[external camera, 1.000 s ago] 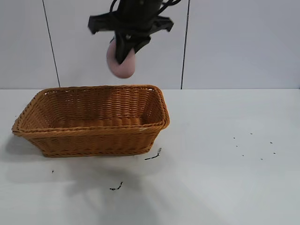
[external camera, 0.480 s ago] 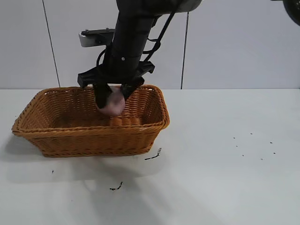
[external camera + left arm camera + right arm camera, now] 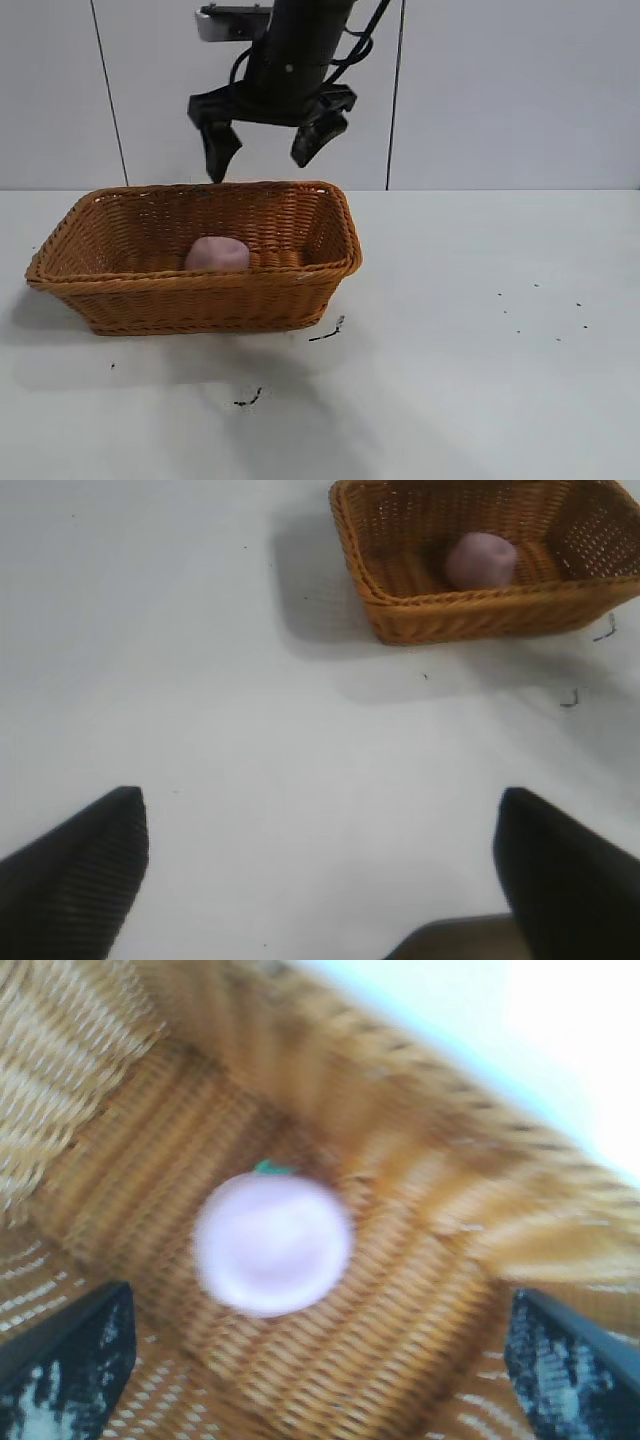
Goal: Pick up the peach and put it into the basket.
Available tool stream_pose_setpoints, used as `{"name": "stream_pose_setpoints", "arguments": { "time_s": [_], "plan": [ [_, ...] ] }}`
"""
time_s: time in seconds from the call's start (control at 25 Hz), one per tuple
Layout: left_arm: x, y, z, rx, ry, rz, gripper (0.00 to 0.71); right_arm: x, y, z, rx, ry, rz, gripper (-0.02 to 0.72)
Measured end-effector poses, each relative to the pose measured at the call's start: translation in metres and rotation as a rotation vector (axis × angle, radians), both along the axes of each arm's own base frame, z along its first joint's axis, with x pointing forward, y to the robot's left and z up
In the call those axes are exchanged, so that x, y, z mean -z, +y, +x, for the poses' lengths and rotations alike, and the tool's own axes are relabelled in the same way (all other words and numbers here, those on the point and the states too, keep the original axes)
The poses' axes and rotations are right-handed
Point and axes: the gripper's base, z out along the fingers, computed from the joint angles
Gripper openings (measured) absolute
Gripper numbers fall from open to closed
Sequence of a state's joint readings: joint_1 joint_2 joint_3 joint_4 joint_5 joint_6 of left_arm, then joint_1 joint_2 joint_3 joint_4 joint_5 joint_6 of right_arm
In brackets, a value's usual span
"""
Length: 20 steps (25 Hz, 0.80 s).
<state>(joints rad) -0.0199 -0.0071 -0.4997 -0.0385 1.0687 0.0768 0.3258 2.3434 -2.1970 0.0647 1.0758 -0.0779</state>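
My right end effector (image 3: 268, 150) hangs wide open, empty.
Below it, the dusty-pink rounded peach (image 3: 217, 254) lies inside the orange-brown woven wicker basket (image 3: 200, 302).

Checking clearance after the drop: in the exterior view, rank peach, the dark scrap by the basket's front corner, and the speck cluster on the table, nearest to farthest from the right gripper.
1. Peach: in the basket, below the open right gripper.
2. Dark scrap: on the table beside the basket's front right corner.
3. Speck cluster: far right on the table.
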Motion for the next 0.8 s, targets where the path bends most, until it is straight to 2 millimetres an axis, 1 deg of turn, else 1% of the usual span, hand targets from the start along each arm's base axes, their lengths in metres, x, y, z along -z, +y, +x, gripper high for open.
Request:
{"name": "stream_pose_setpoints", "arguments": {
  "time_s": [0.16, 0.24, 0.32, 0.44, 0.52, 0.6, 0.72, 0.8],
  "plan": [
    [0.0, 0.0, 0.0, 0.0, 0.0, 0.0, 0.692, 0.002, -0.064, 0.013, 0.127, 0.053, -0.016, 0.689],
    [0.0, 0.0, 0.0, 0.0, 0.0, 0.0, 0.692, 0.003, -0.09, 0.015, 0.176, 0.083, -0.022, 0.689],
    [0.0, 0.0, 0.0, 0.0, 0.0, 0.0, 0.692, 0.003, -0.115, 0.016, 0.222, 0.106, -0.025, 0.689],
    [0.0, 0.0, 0.0, 0.0, 0.0, 0.0, 0.692, -0.006, -0.143, 0.015, 0.277, 0.11, -0.023, 0.689],
    [0.0, 0.0, 0.0, 0.0, 0.0, 0.0, 0.692, -0.016, -0.158, 0.013, 0.306, 0.095, -0.019, 0.689],
    [0.0, 0.0, 0.0, 0.0, 0.0, 0.0, 0.692, -0.026, -0.168, 0.01, 0.327, 0.076, -0.015, 0.689],
    [0.0, 0.0, 0.0, 0.0, 0.0, 0.0, 0.692, -0.04, -0.172, 0.0, 0.337, 0.066, -0.012, 0.689],
    [0.0, 0.0, 0.0, 0.0, 0.0, 0.0, 0.692, -0.047, -0.172, -0.009, 0.337, 0.073, -0.012, 0.689]
  ]
}}
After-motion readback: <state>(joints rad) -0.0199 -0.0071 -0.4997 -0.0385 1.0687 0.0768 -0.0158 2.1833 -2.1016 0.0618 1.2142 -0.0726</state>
